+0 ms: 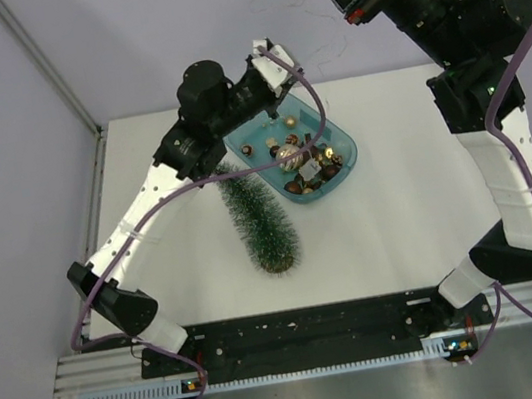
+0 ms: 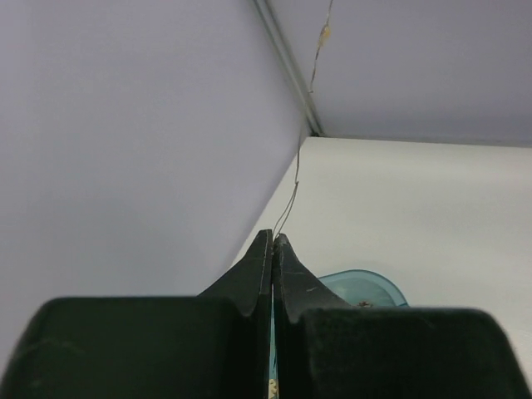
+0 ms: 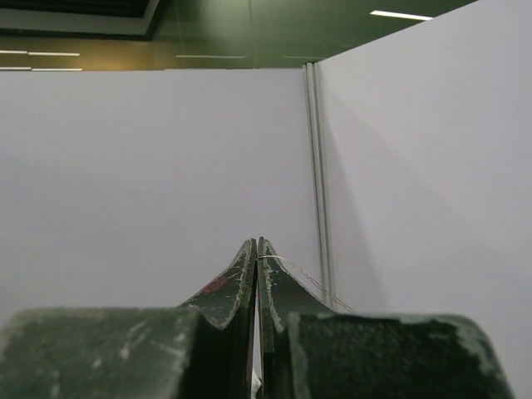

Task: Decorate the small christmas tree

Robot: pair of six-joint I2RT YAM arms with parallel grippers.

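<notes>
The small christmas tree (image 1: 260, 223) lies on its side on the white table, tip toward the back, wooden base toward the near edge. My left gripper (image 1: 266, 50) is raised above the teal tray's far end. In the left wrist view it (image 2: 273, 235) is shut on a thin wire string (image 2: 293, 195) that rises toward the back corner and carries a small bead (image 2: 325, 33). My right gripper (image 3: 258, 243) is held high at the back right and is shut on the same kind of thin wire (image 3: 303, 270). Its fingertips are out of the top view.
A teal tray (image 1: 348, 151) sits right of the tree's tip and holds several small gold and brown ornaments (image 1: 289, 155). Grey enclosure walls stand close at the back and both sides. The left arm's purple cable (image 1: 318, 110) loops over the tray.
</notes>
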